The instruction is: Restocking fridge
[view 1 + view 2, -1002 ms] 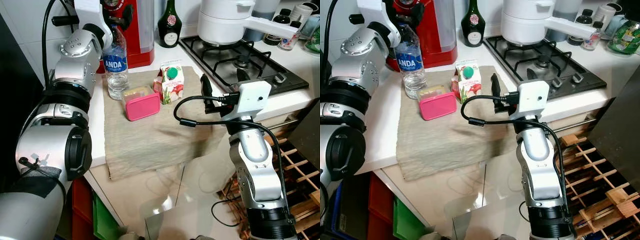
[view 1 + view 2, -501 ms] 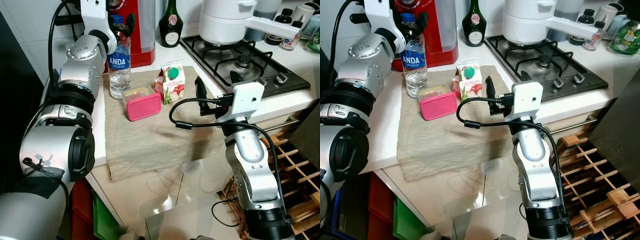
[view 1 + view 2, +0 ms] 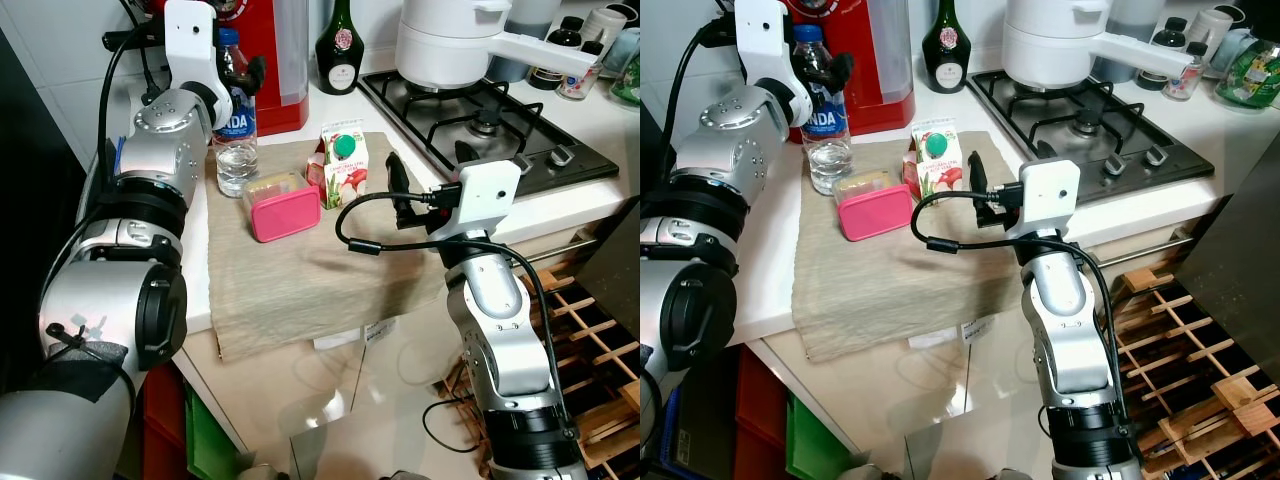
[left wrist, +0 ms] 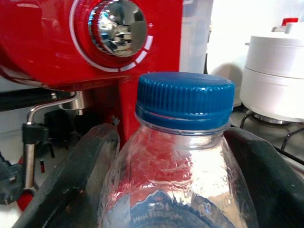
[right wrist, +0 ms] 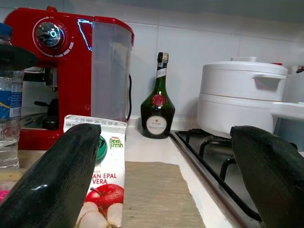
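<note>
A: Where does the water bottle (image 3: pixel 826 120) stand?

B: At the back left corner of the beige mat (image 3: pixel 890 270), just in front of the red coffee machine (image 3: pixel 875 60). The left gripper (image 4: pixel 175 161) has one black finger on each side of the bottle's shoulder, below the blue cap (image 4: pixel 185 99); whether the fingers press on the plastic I cannot tell.

A: And the other things on the mat?

B: The pink-lidded box (image 3: pixel 875 207) lies just right of the bottle, and the juice carton (image 3: pixel 937 160) stands just beyond that, near the mat's back edge. The front half of the mat is bare up to the counter edge.

A: The right gripper (image 3: pixel 397 185)?

B: It hovers over the mat's right edge, between the carton and the hob (image 3: pixel 1095 125), close to the carton. Its fingers are spread wide apart, holding nothing.
</note>
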Robot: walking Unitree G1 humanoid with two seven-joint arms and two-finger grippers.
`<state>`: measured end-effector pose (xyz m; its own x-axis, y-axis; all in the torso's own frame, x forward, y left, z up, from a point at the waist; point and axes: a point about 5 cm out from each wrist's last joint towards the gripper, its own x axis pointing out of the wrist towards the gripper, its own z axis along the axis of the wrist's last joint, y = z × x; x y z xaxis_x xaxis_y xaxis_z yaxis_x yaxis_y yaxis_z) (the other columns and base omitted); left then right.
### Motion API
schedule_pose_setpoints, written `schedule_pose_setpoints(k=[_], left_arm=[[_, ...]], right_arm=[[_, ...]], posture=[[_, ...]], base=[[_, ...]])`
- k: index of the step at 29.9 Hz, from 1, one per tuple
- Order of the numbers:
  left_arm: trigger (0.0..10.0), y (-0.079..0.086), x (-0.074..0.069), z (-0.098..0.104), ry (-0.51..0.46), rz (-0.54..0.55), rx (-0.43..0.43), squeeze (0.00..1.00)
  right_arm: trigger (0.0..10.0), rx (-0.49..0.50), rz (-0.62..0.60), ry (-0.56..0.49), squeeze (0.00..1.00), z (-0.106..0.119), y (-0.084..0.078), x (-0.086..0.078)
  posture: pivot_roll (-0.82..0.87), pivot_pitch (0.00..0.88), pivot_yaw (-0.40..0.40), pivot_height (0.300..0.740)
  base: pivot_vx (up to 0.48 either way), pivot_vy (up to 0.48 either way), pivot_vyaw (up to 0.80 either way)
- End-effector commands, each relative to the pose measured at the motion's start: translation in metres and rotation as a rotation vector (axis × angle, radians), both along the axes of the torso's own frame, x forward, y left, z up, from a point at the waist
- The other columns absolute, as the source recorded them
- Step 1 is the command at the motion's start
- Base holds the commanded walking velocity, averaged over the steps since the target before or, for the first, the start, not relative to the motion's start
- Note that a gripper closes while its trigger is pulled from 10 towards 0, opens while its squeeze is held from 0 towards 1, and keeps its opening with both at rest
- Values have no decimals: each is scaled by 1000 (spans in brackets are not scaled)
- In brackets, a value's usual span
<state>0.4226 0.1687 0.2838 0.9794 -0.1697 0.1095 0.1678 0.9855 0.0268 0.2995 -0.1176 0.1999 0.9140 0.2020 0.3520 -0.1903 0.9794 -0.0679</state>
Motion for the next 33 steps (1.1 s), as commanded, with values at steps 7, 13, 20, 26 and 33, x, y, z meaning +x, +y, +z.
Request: schedule_pose_setpoints(k=[7, 13, 20, 26, 33], left_arm=[[0, 8, -4, 9, -50, 24, 1, 0], [0, 4, -9, 4, -94, -23, 57, 0], [10000, 7, -19, 6, -205, 1, 104, 0], [10000, 12, -29, 15, -304, 30, 74, 0], [10000, 10, -32, 15, -328, 43, 72, 0]], right_arm=[[10000, -1, 18, -13, 24, 2, 3, 7], [10000, 6, 26, -8, 27, 0, 5, 13], [10000, 20, 32, -1, 24, -4, 9, 17], [10000, 23, 39, -4, 27, -5, 10, 20], [10000, 23, 48, -5, 24, -7, 12, 21]], posture=[[-44, 0, 50, 740], [-20, 0, 51, 740], [-2, 0, 53, 740], [12, 0, 44, 740], [14, 0, 43, 740]], base=[[0, 0, 0], [0, 0, 0], [0, 0, 0], [0, 0, 0], [-185, 0, 0]])
